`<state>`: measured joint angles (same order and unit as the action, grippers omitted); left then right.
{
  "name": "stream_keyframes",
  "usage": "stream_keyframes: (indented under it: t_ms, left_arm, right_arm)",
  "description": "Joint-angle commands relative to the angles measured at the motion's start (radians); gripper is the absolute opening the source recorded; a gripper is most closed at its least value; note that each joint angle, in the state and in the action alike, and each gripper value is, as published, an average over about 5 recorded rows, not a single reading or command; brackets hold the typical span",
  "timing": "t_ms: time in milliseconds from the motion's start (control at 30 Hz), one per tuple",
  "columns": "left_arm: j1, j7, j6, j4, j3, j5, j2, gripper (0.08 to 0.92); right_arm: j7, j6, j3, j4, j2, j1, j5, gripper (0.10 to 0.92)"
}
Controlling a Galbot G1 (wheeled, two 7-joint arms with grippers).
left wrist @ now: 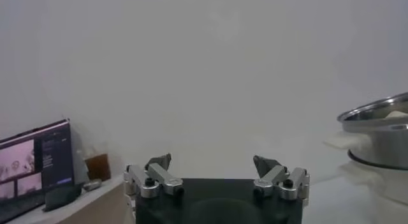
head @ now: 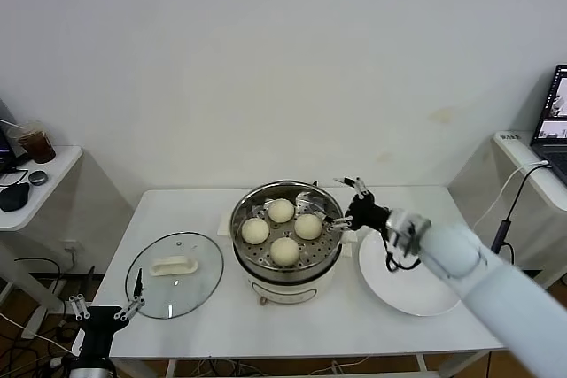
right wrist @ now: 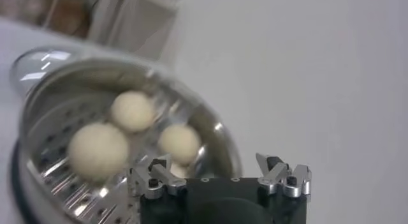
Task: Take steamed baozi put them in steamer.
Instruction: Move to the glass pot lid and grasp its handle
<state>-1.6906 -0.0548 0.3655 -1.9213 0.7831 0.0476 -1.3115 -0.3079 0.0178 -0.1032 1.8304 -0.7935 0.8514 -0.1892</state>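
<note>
Left gripper (head: 106, 309) held raised off table's front-left corner, jaws spread, empty; glass lid (head: 174, 274) flat on table (head: 221, 325) beside it

Steamer (head: 285, 238) mid-table; four baozi (head: 283, 250) on perforated tray inside

Buns look light, soft, dent-prone, smooth-skinned: judge gentle pinch across widest middle

Right gripper (head: 344, 204) at steamer's right rim, jaws spread, empty; plate (head: 416, 294) bare, so loading looks done

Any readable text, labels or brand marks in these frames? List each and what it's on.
None can be read.
Laptop screen at the left wrist view's edge: images and dark panels, any text too blurred.
Second laptop at the head view's right edge: too small to read.
Steamer, its base, the glass lid, the plate and the four baozi: no visible markings.
Both grippers, left and right: no labels visible.
</note>
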Motion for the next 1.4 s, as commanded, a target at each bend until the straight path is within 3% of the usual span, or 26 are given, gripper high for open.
stream_keyframes:
  t_ms: [33,233,333,500,767,1033,1400]
  left_arm:
    - [0.000,-0.011,-0.009,0.010,-0.005,-0.010,-0.001,0.823]
    - [-0.003,-0.064,-0.086,0.003,-0.004,-0.130,0.023,0.823]
    - [0.003,-0.127,-0.155,0.020,-0.003,-0.309,0.051,0.823]
    - [0.048,-0.211,-0.132,0.170,0.032,-0.862,0.099,0.823]
    - [0.130,-0.279,-0.088,0.345,-0.016,-1.309,0.183,0.823]
    - [0.269,-0.278,-0.063,0.412,-0.124,-1.378,0.222,0.823]
    - [0.440,-0.261,-0.057,0.515,-0.221,-1.383,0.219,0.823]
  right_arm:
    - [0.027,-0.497,-0.699,0.053,-0.484,0.632,0.263,0.823]
    - [0.047,-0.453,-0.829,0.101,-0.643,0.724,0.184,0.823]
    - [0.075,-0.386,-0.864,0.104,-0.673,0.766,0.127,0.823]
    - [0.095,-0.238,-0.895,0.133,-0.693,0.814,0.066,0.823]
    - [0.094,-0.185,-0.879,0.121,-0.714,0.851,0.065,0.823]
    - [0.086,-0.191,-0.840,0.109,-0.725,0.877,0.095,0.823]
    - [0.083,-0.197,-0.811,0.099,-0.725,0.889,0.131,0.823]
